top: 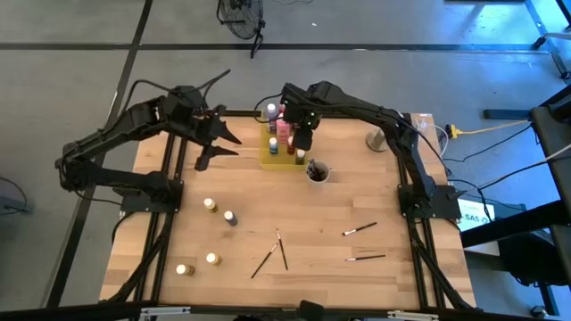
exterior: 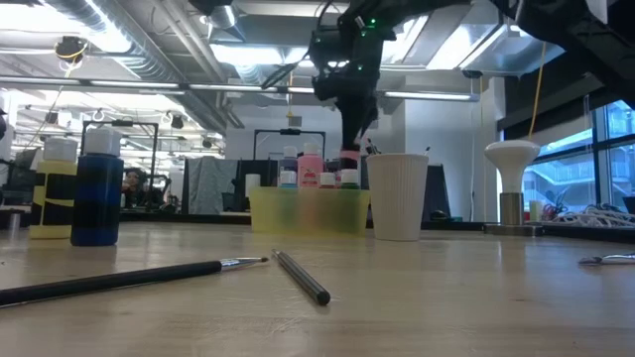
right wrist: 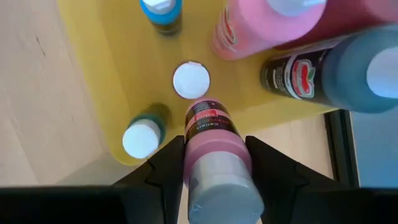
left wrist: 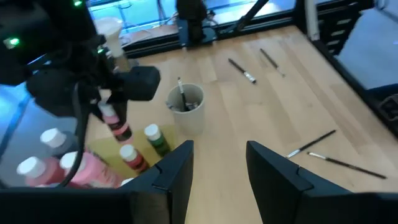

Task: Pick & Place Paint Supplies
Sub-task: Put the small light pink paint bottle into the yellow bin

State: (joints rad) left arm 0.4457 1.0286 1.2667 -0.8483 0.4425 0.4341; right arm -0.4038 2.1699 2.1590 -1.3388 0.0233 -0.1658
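Right tool [right wrist: 214, 171] is clamped on a pink bottle [right wrist: 214, 155] above the tray [right wrist: 99, 81] — lower it straight into the free spot below, clear of neighbouring caps. Left tool [left wrist: 217, 171], jaws apart, waits beside.

1. Ceiling strip lights [exterior: 129, 84] glare white in the low view; windows [exterior: 605, 149] bright at its right.
2. Table [top: 303, 223] evenly lit from above; shadows short and soft.
3. Nearest brush [exterior: 129, 279] soft, out of focus.
4. Left wrist view smeared, blue-tinted at one corner.
5. Pink bottle [right wrist: 214, 158] blurred close to lens.
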